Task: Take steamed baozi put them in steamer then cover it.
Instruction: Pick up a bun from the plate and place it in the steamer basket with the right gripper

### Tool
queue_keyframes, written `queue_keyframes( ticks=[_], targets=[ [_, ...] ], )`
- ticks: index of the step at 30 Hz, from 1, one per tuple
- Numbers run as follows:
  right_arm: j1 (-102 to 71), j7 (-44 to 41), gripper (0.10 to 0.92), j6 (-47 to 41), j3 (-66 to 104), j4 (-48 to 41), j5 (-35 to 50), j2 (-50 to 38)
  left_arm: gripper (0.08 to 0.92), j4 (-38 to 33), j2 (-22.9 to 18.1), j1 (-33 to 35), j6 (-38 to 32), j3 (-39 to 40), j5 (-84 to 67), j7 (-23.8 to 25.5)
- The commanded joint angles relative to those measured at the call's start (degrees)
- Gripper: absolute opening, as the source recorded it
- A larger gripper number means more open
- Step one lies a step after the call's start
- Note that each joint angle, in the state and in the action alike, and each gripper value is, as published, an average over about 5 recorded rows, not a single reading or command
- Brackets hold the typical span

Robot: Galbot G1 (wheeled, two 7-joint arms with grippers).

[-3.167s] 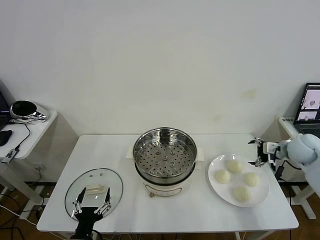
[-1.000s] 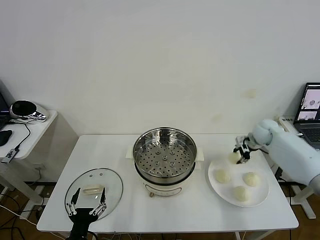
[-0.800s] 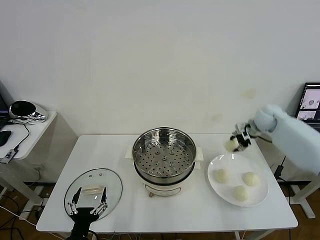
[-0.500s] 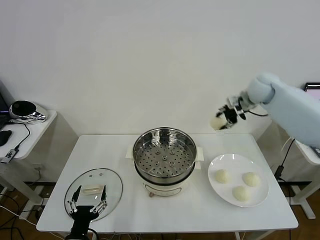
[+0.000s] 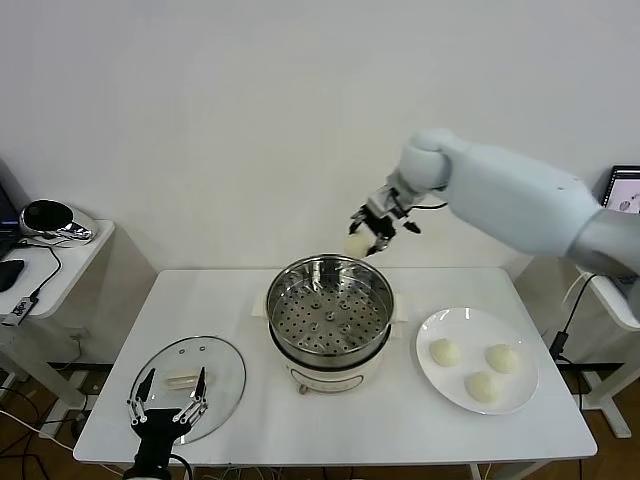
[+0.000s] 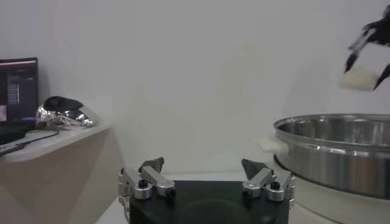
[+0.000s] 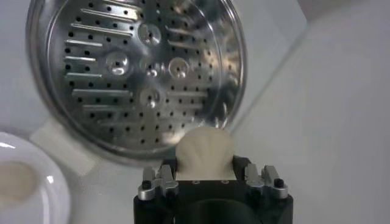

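Head camera high above; both wrist cameras near steamer (image 5: 329, 312).

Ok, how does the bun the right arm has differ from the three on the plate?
The carried bun hangs in the air above the steamer's far rim; the plate buns lie on the plate. The right gripper is shut on the carried one; nothing touches the plate ones. All look alike: round, smooth, cream-white.

The baozi (image 5: 358, 245) were cream-white, three on a plain white plate (image 5: 438, 383) at right. The steamer (image 5: 329, 312) shone silver, its tray dotted with holes, on a white base. The clear cover (image 5: 189, 383) had a cream handle. The table (image 5: 300, 420) was white.
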Motion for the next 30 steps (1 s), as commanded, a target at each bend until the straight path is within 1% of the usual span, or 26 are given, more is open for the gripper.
queue_keyframes(
  ticks=[1,11,18,23,26,30],
  targets=[
    [-1.07,1.77,0.568,8.92,-3.57,-3.77,-5.05,6.85,0.823,-0.29,-0.03,0.13,0.02,-0.30,-0.07,0.03],
    [-5.79,5.36,0.576,16.71,-2.08,-10.69,-14.08,10.02,0.823,-0.56,-0.04,0.43,-0.02,-0.75,-0.10,0.06],
    [-7.92,6.98,0.580,18.69,-1.23,-12.63,-18.22,10.69,0.823,-0.90,-0.25,0.53,-0.03,-0.59,-0.06,0.05],
    [-9.45,8.22,0.594,20.39,0.00,-14.07,-22.66,11.08,0.823,-1.23,-0.34,0.70,-0.04,-0.53,-0.02,0.04],
    [-10.14,9.18,0.648,21.36,0.64,-14.93,-23.30,11.24,0.823,-1.52,-0.41,0.90,-0.08,-0.44,0.00,0.04],
    [-10.32,10.44,0.756,22.29,1.10,-14.80,-22.87,10.98,0.823,-1.78,-0.45,1.05,-0.09,-0.39,0.02,0.02]
  ],
)
